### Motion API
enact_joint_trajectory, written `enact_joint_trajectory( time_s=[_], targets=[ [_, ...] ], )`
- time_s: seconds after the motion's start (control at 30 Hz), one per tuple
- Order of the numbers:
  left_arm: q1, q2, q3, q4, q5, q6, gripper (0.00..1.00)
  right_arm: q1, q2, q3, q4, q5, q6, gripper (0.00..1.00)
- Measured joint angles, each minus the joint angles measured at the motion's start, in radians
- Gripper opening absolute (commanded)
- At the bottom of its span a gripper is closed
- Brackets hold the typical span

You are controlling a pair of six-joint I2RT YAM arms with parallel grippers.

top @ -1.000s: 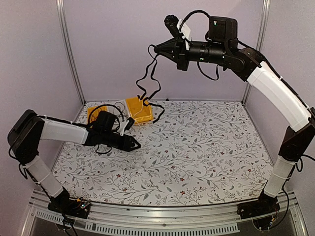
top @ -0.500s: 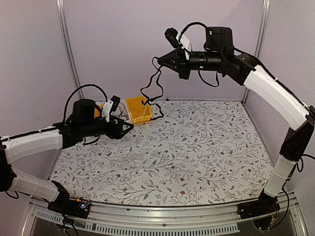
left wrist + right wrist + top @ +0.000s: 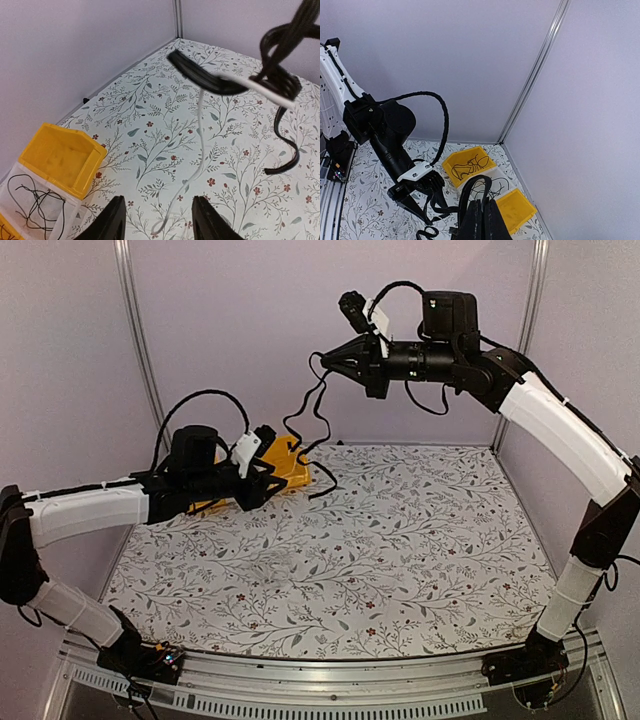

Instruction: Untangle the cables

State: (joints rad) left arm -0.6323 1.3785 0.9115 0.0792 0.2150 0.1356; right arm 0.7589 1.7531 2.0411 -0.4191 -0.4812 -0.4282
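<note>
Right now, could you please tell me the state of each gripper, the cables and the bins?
Right gripper: shut on the cables, raised high.
Left gripper: open, empty.
Cables: tangled, hanging from the right gripper.
White cable: hanging loose below them.
Yellow bin: empty.
Clear bin: holding thin black wires.

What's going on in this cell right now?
The right gripper is shut on the cables and holds the tangle high near the back wall, with loops dangling toward the table beside a yellow bin. The left gripper is open, raised over the table, facing the hanging strands, a white cable among them. It grips nothing. Nothing looks separated yet.
</note>
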Motion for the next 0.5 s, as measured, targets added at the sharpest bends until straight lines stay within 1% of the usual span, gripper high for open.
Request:
enact_joint_trajectory(
  time_s=[0.03,0.13,0.17,0.23,0.27,0.3,0.43,0.5],
  targets=[
    [0.0,0.011,0.002,0.005,-0.001,0.006,0.41,0.0,0.0,0.0,0.0,0.0,0.002,0.0],
    [-0.002,0.053,0.013,0.026,0.009,0.026,0.35,0.0,-0.001,0.0,0.0,0.0,0.003,0.0],
    [-0.002,0.069,0.018,0.039,0.015,0.03,0.29,0.0,-0.001,0.0,0.0,0.0,0.004,0.0],
    [-0.002,0.101,0.023,0.068,0.026,0.03,0.11,0.0,-0.001,0.0,0.0,0.0,0.006,0.0],
    [-0.002,0.116,0.024,0.08,0.032,0.025,0.04,0.0,-0.001,0.0,0.0,0.001,0.006,0.0],
    [-0.003,0.131,0.024,0.092,0.036,0.028,0.0,0.0,-0.001,0.0,0.0,0.001,0.006,0.0],
    [-0.005,0.164,0.015,0.121,0.036,-0.013,0.0,-0.001,-0.001,0.001,0.001,0.018,0.01,0.0],
    [-0.005,0.157,-0.027,0.154,0.036,-0.045,0.0,-0.005,-0.001,0.01,0.001,0.027,0.019,0.0]
  ],
)
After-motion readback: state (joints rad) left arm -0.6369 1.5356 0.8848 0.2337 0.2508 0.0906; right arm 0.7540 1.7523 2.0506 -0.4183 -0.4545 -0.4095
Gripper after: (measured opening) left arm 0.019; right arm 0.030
